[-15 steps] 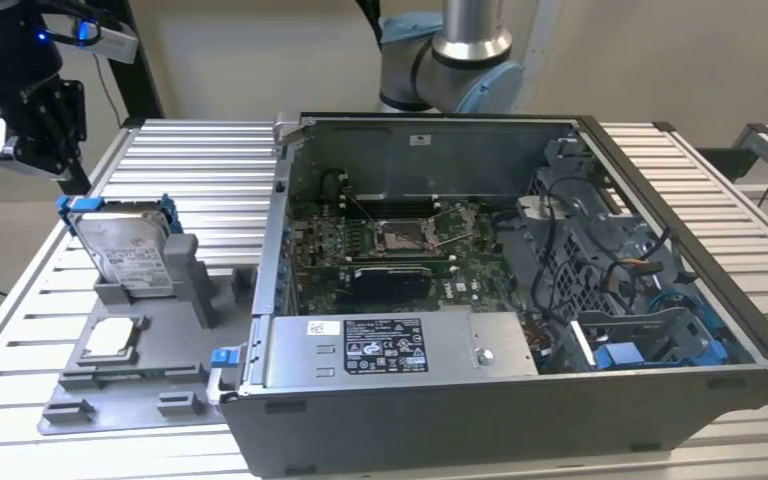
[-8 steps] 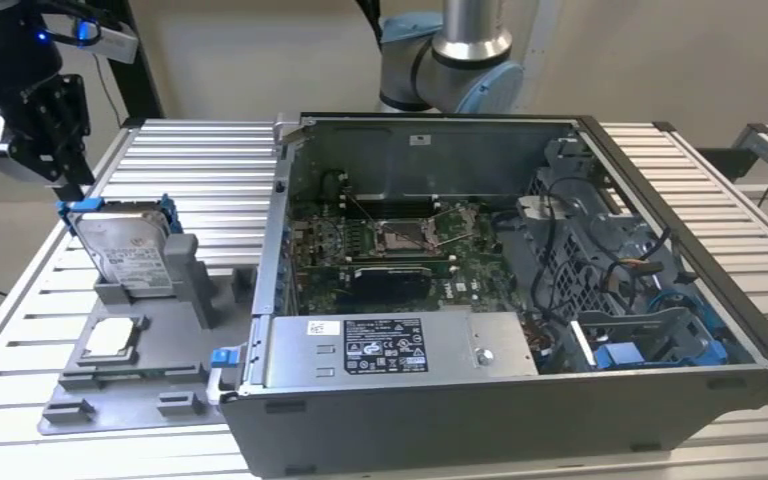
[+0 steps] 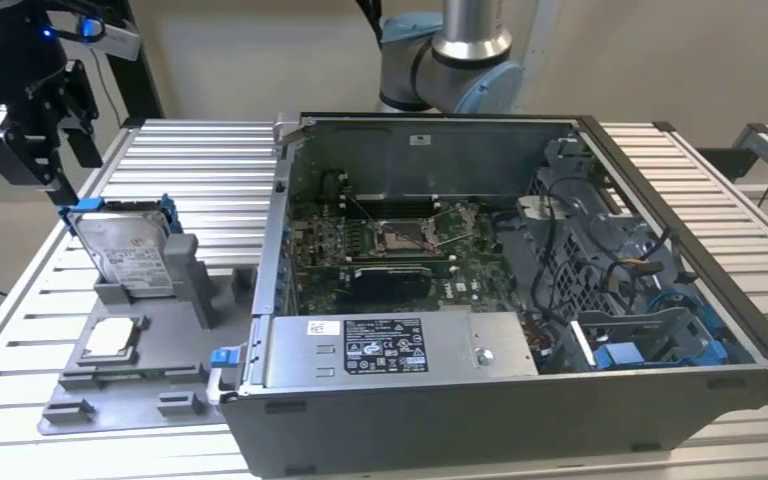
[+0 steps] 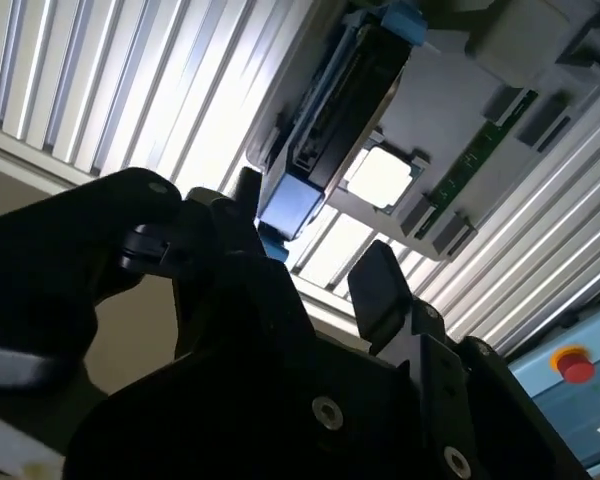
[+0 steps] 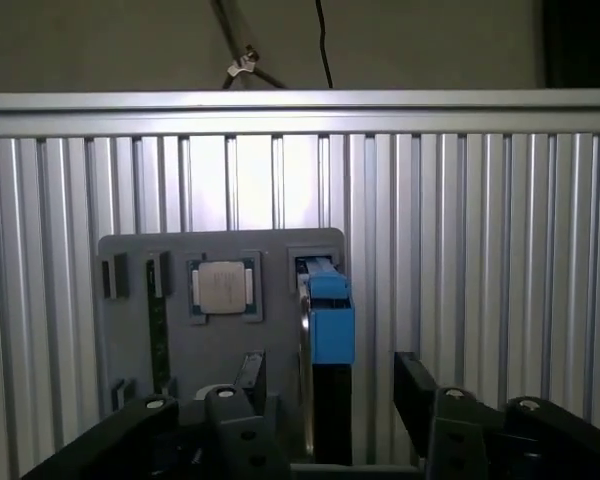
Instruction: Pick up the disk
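- The gripper (image 5: 330, 372) is released. In the first wrist view its two dark fingers (image 5: 415, 385) stand well apart with nothing clamped between them.
- It hangs above the grey fixture (image 3: 131, 395), over the corner of that fixture where the disk stands. In the exterior view it sits just above the disk's upper corner, and I cannot tell whether a fingertip touches the blue edge there.
- The disk (image 3: 128, 245) stands upright on its edge in a slot of the fixture, with its white label facing the exterior camera. Both wrist views show it edge-on, its blue frame (image 5: 330, 320) lined up with the gap between the fingers.
- I judge that the approach and alignment are largely done. The closing of the jaws on the disk and the lift out of the slot are not done, since the disk rests fully in the fixture.
- A small square silver chip (image 3: 111, 337) lies flat in a recess of the fixture, just beside the disk's slot and untouched.
- The open computer case (image 3: 491, 420) stands beside the fixture, on the exterior view's right of it.
- The fixture and the case both rest on a slatted aluminium table (image 3: 184, 160).
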{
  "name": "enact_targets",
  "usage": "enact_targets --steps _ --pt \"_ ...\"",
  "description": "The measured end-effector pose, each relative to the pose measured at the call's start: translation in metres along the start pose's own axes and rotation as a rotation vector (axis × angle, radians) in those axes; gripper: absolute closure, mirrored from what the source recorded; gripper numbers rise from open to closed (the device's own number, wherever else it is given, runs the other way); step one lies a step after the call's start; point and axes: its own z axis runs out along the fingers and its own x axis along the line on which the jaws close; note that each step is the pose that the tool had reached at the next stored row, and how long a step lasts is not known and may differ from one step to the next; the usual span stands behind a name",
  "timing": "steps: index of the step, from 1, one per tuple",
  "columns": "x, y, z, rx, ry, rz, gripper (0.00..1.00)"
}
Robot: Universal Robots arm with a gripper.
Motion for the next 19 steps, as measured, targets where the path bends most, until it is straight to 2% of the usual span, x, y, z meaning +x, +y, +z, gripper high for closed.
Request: enact_targets --steps 6,19 --pt "-0.001 -0.0001 0.0005 0.0 0.0002 -0.001 0.0" --pt "-0.0016 -0.0003 0.0235 0.0001 0.0001 0.0 0.0"
